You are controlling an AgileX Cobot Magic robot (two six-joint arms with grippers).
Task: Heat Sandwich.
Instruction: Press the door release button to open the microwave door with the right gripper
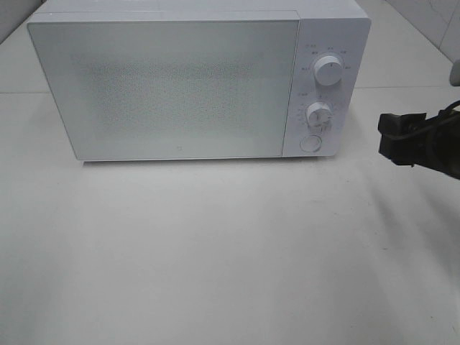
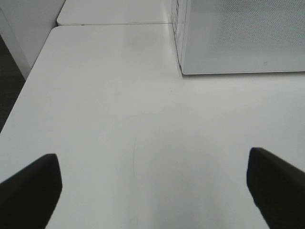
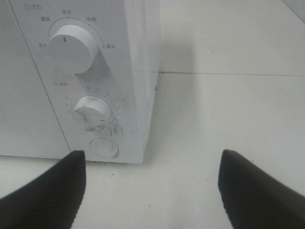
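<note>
The sandwich is out of view in all three views. A white microwave (image 1: 172,86) stands at the back of the table with its door (image 1: 165,83) shut. My right gripper (image 1: 392,140) hovers to the right of the microwave's control panel. It is open with nothing between its fingers (image 3: 52,186). In the right wrist view the upper knob (image 3: 71,47), the lower knob (image 3: 93,113) and the round button (image 3: 104,147) lie just ahead of it. My left gripper (image 2: 151,155) is open and empty above bare table, near the microwave's left front corner (image 2: 183,71).
The white table (image 1: 215,251) stretches in front of the microwave. A seam (image 3: 228,74) crosses the table to the right of the microwave. The table's left edge (image 2: 28,81) drops to a dark floor.
</note>
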